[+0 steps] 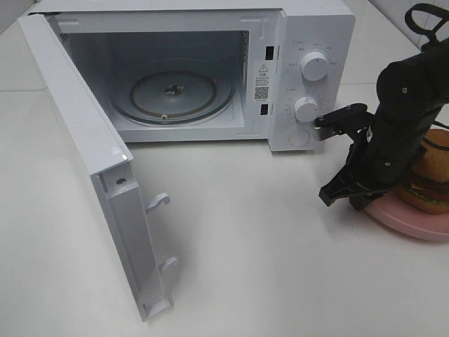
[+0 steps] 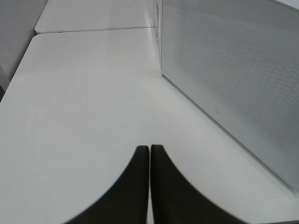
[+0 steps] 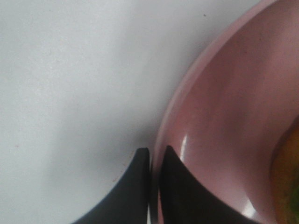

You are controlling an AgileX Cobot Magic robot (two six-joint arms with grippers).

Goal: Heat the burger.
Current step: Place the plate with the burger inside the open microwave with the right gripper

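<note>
While the right gripper (image 3: 153, 150) is clamped on the rim of the pink plate (image 1: 410, 226), one finger outside and one inside, the burger (image 1: 429, 179) sits on that plate just past the fingertips, on the side away from the microwave (image 1: 316, 28). The open cavity lies well off to the gripper's other side, across flat bare counter (image 1: 266, 267), with the door (image 1: 77, 126) swung wide. The left gripper (image 2: 149, 148), closed on nothing, hangs by that door, so the right arm is far nearer.

The burger (image 1: 431, 175) lies on the plate (image 1: 410, 225), right of the microwave (image 1: 319, 28), whose door (image 1: 88, 154) stands open leftward.
</note>
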